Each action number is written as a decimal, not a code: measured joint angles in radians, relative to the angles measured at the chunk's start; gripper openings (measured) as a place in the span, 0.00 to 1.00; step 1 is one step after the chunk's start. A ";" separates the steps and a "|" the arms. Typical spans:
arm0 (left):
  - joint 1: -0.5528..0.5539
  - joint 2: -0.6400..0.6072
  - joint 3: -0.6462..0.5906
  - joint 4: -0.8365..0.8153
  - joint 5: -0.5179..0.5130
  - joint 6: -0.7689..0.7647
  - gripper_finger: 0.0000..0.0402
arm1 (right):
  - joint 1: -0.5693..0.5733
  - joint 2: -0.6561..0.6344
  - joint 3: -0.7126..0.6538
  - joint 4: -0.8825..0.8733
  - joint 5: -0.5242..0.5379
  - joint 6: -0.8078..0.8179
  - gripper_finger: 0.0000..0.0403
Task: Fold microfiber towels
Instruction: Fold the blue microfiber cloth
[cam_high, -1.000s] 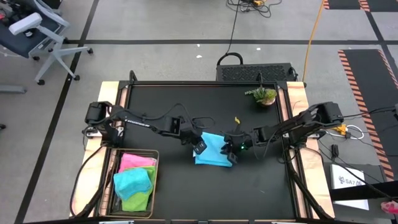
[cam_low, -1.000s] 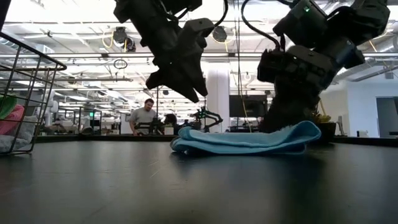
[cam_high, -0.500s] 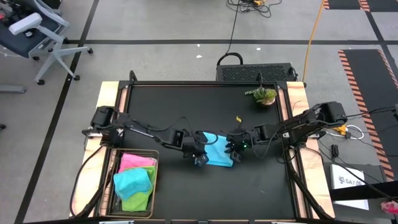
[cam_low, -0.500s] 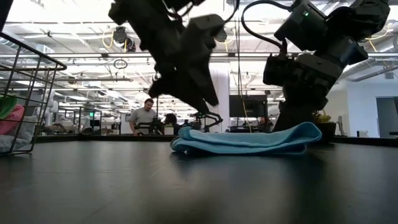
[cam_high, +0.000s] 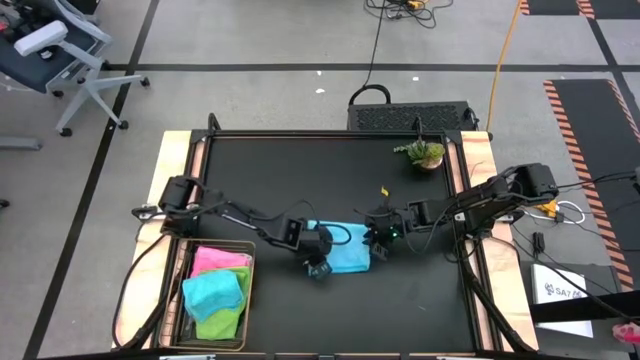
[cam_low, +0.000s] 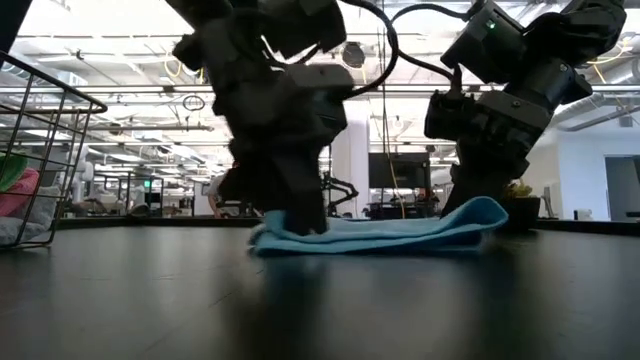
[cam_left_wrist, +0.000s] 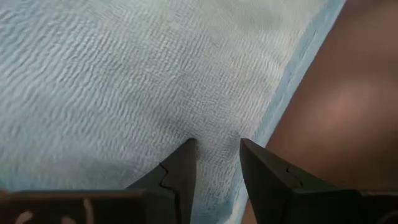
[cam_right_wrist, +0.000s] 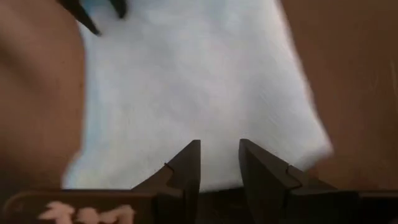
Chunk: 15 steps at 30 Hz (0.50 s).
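Table (cam_high: 300, 170): black top with pale wooden side rails, filling the middle of the high view; it bears everything listed below.

Wire basket (cam_high: 180, 300): rectangular mesh, at the table's near left corner. It holds a pink towel (cam_high: 215, 260), a teal towel (cam_high: 215, 292) lying on top in the middle, and a lime green towel (cam_high: 225, 322) beneath it. In the low view the basket's wire wall stands at the far left edge.

Light blue towel (cam_high: 348, 250): folded flat on the table near the middle, between the two arms, well apart from the basket. In the low view (cam_low: 400, 232) it lies as a low, layered pad, its right end raised a little.

Left gripper (cam_high: 318, 265): down at the towel's near left corner. The left wrist view (cam_left_wrist: 214, 146) shows its fingers (cam_left_wrist: 180, 165) slightly parted, tips pressed into the cloth just beside the hemmed edge; nothing is clamped between them.

Right gripper (cam_high: 378, 240): at the towel's right edge. In the right wrist view (cam_right_wrist: 219, 149) its fingers stand a little apart above the cloth's border, holding nothing.

Potted plant (cam_high: 425, 153): small, green, at the far right corner of the table, well apart from the towel.
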<state>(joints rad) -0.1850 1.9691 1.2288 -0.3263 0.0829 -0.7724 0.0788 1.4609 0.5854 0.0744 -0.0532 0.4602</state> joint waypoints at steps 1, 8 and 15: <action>-0.007 -0.001 0.001 -0.024 0.023 -0.006 0.31 | 0.000 0.000 0.000 -0.006 0.000 -0.004 0.25; -0.031 -0.019 0.001 -0.089 0.032 -0.023 0.31 | -0.006 0.000 0.000 -0.047 0.031 -0.036 0.25; -0.013 -0.019 0.000 -0.083 0.029 -0.027 0.31 | -0.008 -0.047 0.014 0.060 -0.030 0.022 0.25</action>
<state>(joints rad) -0.1979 1.9503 1.2289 -0.4091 0.1116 -0.7990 0.0703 1.4141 0.5997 0.1348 -0.0830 0.4823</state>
